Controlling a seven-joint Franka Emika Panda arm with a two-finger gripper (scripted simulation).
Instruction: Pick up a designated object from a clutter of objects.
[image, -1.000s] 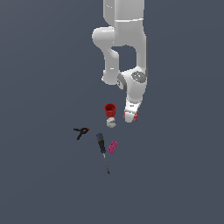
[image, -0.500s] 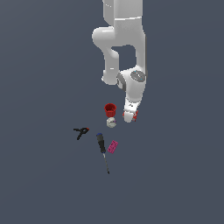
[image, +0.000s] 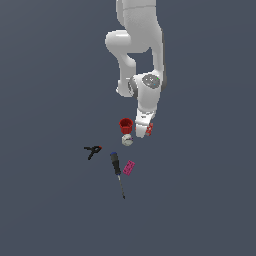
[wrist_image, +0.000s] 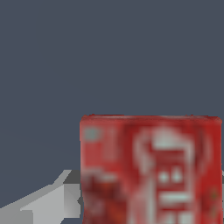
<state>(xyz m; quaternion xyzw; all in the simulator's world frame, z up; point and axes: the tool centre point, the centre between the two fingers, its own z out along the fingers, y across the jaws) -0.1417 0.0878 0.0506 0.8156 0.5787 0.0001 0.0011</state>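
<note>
The red box with white lettering (wrist_image: 148, 170) fills the lower part of the wrist view, and a grey fingertip (wrist_image: 52, 201) rests against its side. In the exterior view only a sliver of the box (image: 149, 129) shows at my gripper (image: 143, 132), which is shut on it, low down, just to the exterior view's right of the red cup (image: 125, 125). The rest of the box is hidden behind the hand. I cannot tell whether the box is touching the floor.
A white ball (image: 127, 141) lies just below the cup, close to the gripper. A black clamp (image: 92, 150), a black-handled screwdriver (image: 117, 170) and a pink block (image: 129, 167) lie further toward the front on the dark grey floor.
</note>
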